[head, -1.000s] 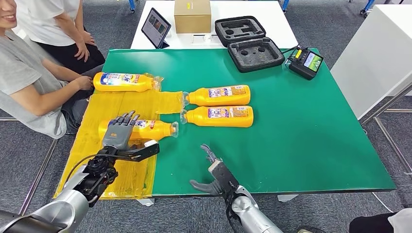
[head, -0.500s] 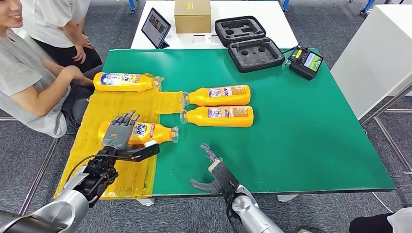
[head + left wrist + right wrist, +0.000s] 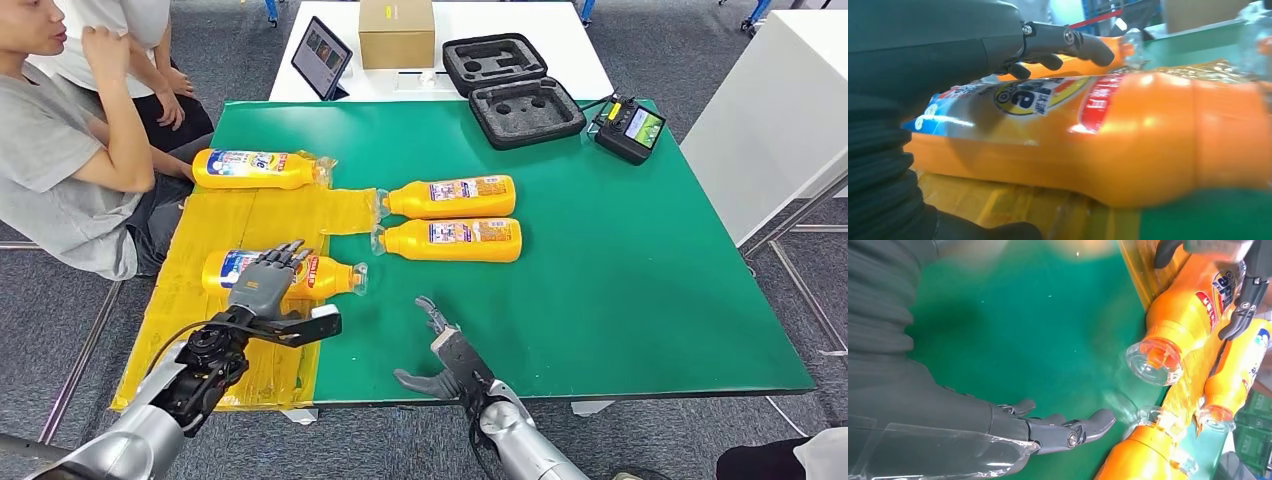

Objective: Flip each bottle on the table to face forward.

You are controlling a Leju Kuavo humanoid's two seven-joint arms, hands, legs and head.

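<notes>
Head view shows the left robot hand lying over the nearest orange bottle, fingers spread across its label and thumb sticking out to the side. It rests on the bottle, but I cannot tell if it really grips it. That bottle lies on its side on a yellow plastic sheet on the green table, cap pointing toward the right robot hand. The right robot hand is open, holding nothing, just above the table's near edge. Past the right robot hand, two more bottles lie side by side. Farther from the left robot hand, a fourth bottle lies close to a seated person.
</notes>
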